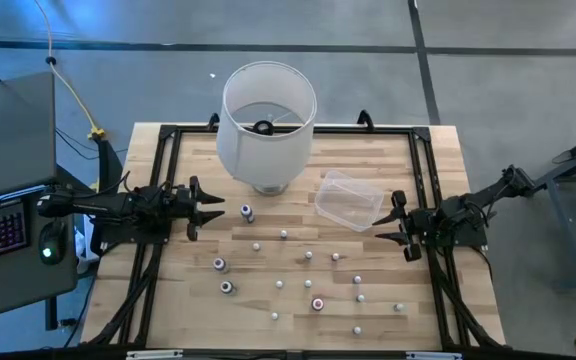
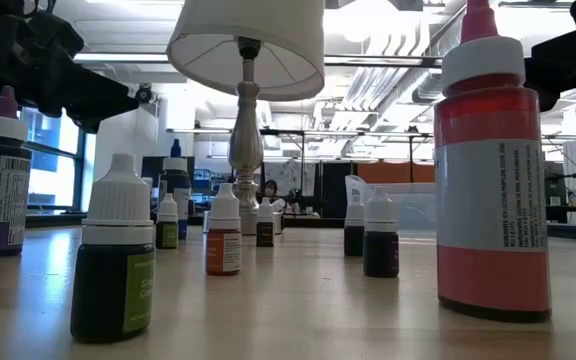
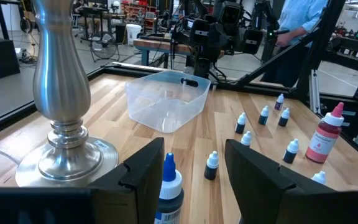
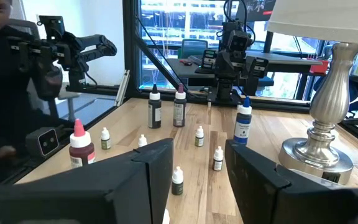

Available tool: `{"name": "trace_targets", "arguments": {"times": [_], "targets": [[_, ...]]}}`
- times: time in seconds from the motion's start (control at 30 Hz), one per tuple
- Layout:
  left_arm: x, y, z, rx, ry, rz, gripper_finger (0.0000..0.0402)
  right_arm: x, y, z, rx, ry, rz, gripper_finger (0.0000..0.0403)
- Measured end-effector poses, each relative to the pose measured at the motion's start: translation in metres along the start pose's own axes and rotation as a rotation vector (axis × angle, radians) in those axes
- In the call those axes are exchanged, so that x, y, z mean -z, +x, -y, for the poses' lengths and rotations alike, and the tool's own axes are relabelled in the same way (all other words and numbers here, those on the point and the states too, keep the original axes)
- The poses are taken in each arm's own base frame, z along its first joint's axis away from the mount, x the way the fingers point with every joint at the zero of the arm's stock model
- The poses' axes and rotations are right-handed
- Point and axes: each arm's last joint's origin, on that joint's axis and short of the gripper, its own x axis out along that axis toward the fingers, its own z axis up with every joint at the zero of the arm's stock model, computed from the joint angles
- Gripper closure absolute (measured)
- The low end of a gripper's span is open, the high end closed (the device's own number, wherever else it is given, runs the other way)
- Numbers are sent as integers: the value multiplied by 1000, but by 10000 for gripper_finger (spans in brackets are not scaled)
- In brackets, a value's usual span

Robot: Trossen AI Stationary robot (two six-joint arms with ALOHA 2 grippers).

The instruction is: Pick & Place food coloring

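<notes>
While both arms wait at the table's sides, the wooden table [image 1: 438,150] keeps its widest bare stretch at the lower left of the high view, below two darker bottles; a black frame [image 1: 423,170] runs inside the table's edges, and the grey floor lies all round.

The left gripper [image 1: 215,210] sits at the middle left, its jaws partly apart and empty, as its wrist view shows between the two dark fingers [image 3: 143,177]; just beyond the tips stands a blue bottle of food coloring [image 1: 247,212], so near that it fills the gap in that view; the lamp's metal base [image 1: 269,187] stands just beside that bottle, under the big white lampshade [image 1: 267,118] at upper centre, and crowds the upper side of the left gripper's reach.

The right gripper [image 1: 392,222] sits at the middle right, jaws partly apart and holding nothing; the tub lies just beside it, toward upper left.

The small white-capped bottles [image 1: 308,256] are scattered over the lower middle of the table, between the two grippers, mostly well apart from one another; a larger red bottle [image 1: 318,303] stands among them near the lower edge; two darker bottles [image 1: 222,276] stand at lower left, below the left gripper; one small bottle [image 1: 399,307] sits near the lower right rail.

In the right wrist view a person in dark clothes [image 4: 5,93] shows at the left edge, off the table.
</notes>
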Motion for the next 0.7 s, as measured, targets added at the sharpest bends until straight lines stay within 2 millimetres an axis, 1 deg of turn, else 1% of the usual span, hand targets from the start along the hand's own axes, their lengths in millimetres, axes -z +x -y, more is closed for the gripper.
{"name": "trace_targets", "arguments": {"times": [0.33, 0.4, 0.6, 0.7], "targets": [[-1, 0, -1, -49, 2, 11, 232, 0, 0, 0, -1, 0, 0, 263], [-1, 0, -1, -37, -8, 10, 232, 0, 0, 0, 0, 0, 0, 263], [-2, 0, 0, 11, -109, 18, 232, 0, 0, 0, 0, 0, 0, 263], [-7, 0, 1, 20, -105, 62, 232, 0, 0, 0, 0, 0, 0, 263]]}}
